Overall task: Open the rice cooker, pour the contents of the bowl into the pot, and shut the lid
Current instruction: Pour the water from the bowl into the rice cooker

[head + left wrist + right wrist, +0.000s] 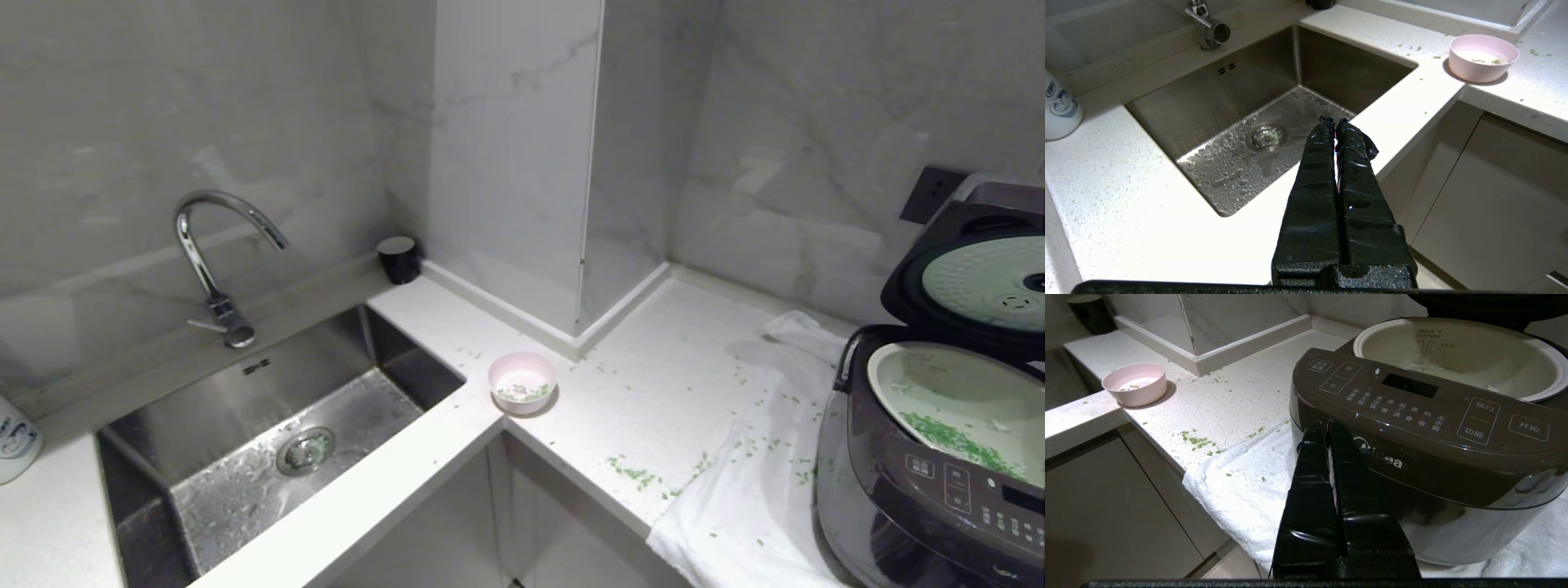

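Marble-tiled corner kitchen, white speckled counter [653,392] running L-shaped around a steel sink [269,441] at lower left of the head view. Rice cooker [939,482] sits at the right edge on a white towel [735,506]; its lid [971,286] stands raised, white dimpled disc showing. Pot [963,400] is exposed, green contents [955,441] already lying inside, with more scattered over counter and towel. Bowl [522,382] rests upright at the counter's inner corner, centre frame, nearly emptied.

Neither arm shows in the head view. My left gripper [1335,122] is clenched on nothing, hanging over the sink's front edge. My right gripper [1327,426] is likewise clenched and empty, just before the cooker's front panel.

Judgement: only closing the lid remains. Right arm is nearer. I should rise clear of the panel, reach over the lid's top edge, press down and forward until it latches, avoiding the buttons.

Room: open air above the counter; wall close behind the lid, counter edge and towel overhang below.
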### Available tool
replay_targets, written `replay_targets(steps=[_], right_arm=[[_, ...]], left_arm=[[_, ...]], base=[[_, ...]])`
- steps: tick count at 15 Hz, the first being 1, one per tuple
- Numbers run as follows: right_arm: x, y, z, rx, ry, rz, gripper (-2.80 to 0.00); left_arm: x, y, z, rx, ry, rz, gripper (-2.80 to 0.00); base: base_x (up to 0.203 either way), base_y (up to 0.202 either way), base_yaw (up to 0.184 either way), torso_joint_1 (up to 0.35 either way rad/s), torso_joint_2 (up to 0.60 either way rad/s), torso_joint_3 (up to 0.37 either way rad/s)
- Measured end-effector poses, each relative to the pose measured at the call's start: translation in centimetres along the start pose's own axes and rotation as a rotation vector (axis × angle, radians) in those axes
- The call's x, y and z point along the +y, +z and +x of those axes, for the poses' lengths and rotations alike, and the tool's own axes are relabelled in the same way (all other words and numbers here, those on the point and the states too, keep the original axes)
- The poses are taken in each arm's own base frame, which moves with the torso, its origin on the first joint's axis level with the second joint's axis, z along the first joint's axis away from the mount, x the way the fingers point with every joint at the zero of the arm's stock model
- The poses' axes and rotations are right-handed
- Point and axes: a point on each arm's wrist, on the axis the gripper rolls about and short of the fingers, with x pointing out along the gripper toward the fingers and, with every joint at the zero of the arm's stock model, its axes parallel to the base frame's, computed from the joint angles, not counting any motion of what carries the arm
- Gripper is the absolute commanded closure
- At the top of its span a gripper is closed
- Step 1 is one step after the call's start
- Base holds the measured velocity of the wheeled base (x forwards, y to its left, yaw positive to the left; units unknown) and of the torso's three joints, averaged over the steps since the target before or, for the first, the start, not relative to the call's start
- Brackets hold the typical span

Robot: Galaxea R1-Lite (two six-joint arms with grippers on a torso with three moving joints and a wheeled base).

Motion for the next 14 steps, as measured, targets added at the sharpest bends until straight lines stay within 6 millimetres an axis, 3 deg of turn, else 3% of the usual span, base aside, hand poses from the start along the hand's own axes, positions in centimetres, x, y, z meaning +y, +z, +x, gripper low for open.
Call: replay_targets(steps=[5,14], right_arm=[[0.0,0.0,0.0,0.0,0.001,-0.001,0.0],[0.0,0.0,0.0,0.0,0.0,0.0,0.0]], left_arm=[[0.0,-0.01,0.0,0.001,-0.001,0.001,0.0],[0.0,0.0,0.01,0.002,0.001,-0.001,0.0]], base=[[0.003,0.003,-0.022,0.001,0.0,0.001],[0.002,0.009,-0.175,0.001,0.01,0.004]])
